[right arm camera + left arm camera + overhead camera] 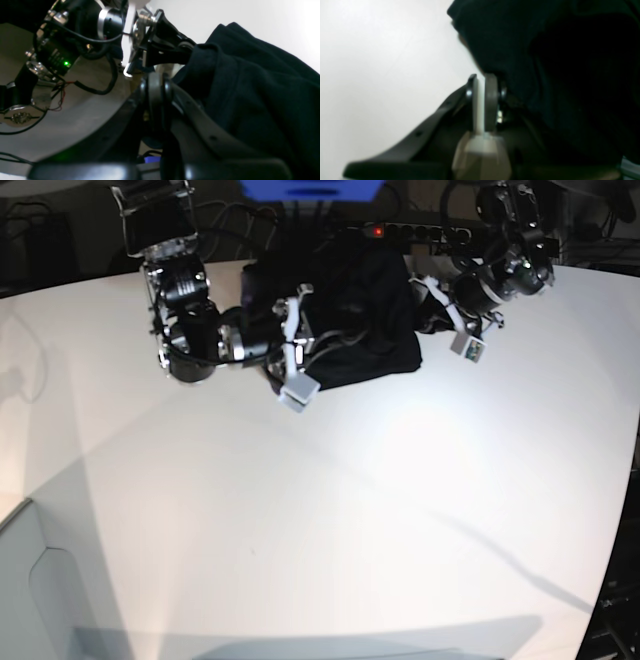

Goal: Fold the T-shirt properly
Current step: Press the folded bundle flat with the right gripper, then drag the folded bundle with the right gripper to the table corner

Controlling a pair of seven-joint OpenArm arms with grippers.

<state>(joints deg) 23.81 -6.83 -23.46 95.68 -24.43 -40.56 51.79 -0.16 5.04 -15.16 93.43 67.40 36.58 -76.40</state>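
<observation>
T-shirt (350,320) is bunched in a dark heap at the far edge of the table (330,510), about mid-width, between my two arms. Not flat; I can't make out sleeves or hem from the base view.

Left gripper (485,77): jaws nearly together, only a thin gap. Black cloth sits right against the tip, so I read it as pinching an edge of the shirt, though the blur stops me confirming the fabric runs between the jaws.

Right gripper (156,82): jaws fully together. Cloth lies just beside and behind them; I can't see any caught in the jaws, so whether it has a hold I can't tell.

Handling judgement: soft, light, floppy cloth with no stiffness, so it will sag and fold on itself wherever unsupported. Not fragile, and I'd expect it to slide over the smooth table rather than stay put. A thin single layer can slip out of a pinch, so I'd take it at a hemmed edge or shoulder seam, one corner per arm, and spread it flat before folding.
</observation>
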